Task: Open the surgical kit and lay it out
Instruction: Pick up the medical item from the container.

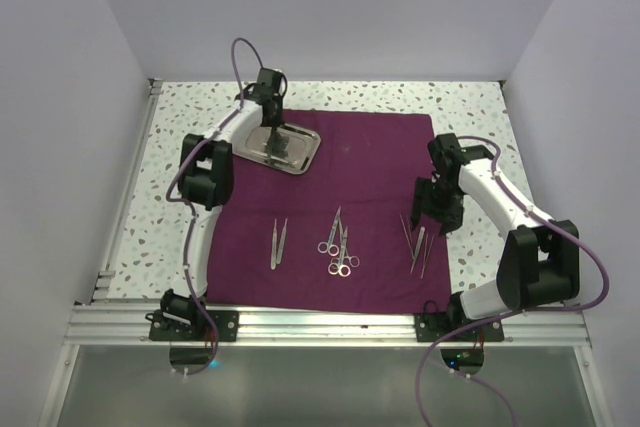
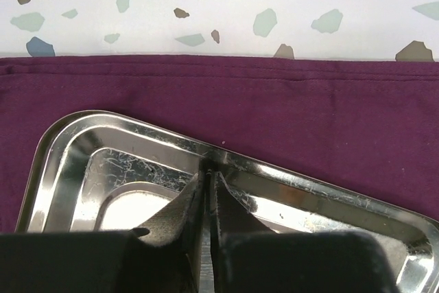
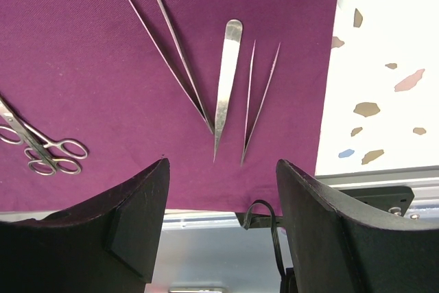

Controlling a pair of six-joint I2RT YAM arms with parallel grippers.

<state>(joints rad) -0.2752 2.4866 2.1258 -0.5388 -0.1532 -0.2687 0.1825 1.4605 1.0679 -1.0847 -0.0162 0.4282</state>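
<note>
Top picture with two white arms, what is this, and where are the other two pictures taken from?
Those are two robot arms, the left arm and the right arm, bolted at the near edge of a table and seen from above. The other pictures come from cameras on their wrists. A purple cloth lies spread out, with a steel tray, scissors and tweezers on it. The left end effector, fingers almost together, reaches into the tray; whether it pinches anything is unclear. The right end effector is open and empty, above the right-hand tweezers.
</note>
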